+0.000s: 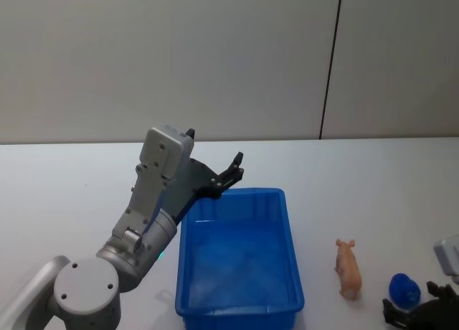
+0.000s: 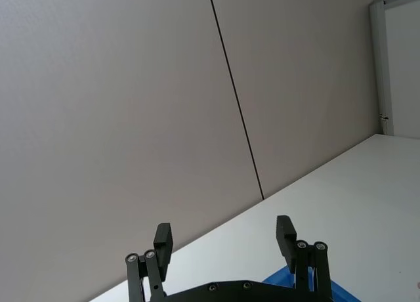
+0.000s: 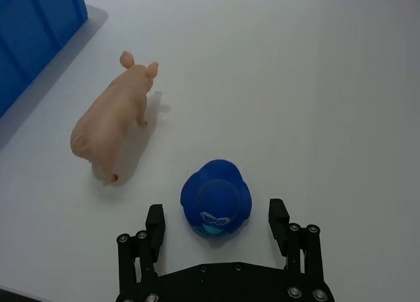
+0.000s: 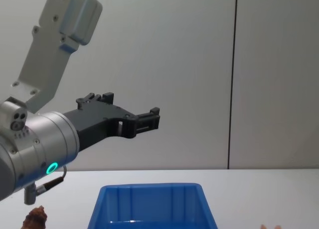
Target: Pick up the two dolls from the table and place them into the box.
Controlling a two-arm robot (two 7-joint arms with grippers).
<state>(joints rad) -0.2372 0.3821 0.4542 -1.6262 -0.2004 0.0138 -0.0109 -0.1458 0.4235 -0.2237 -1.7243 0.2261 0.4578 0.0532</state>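
A pale peach-pink pig doll (image 1: 349, 267) (image 3: 111, 121) stands on the white table (image 1: 72, 201), right of the blue box (image 1: 237, 312). A reddish-brown lumpy doll (image 4: 35, 220) sits on the table left of the box (image 4: 149, 190). My left gripper (image 1: 233, 171) (image 4: 149, 119) (image 2: 223, 239) hangs open and empty above the box's far left corner. My right gripper (image 3: 217, 220) (image 1: 423, 312) is low at the near right, open. Its fingers (image 3: 155, 223) straddle a small blue round toy (image 3: 216, 197) (image 1: 404, 290) without touching it; the pig is just beside it.
Inside, the box shows a bare floor. Light grey wall panels with a dark seam (image 1: 330, 64) stand behind the table. Bare tabletop lies right of and beyond the pig.
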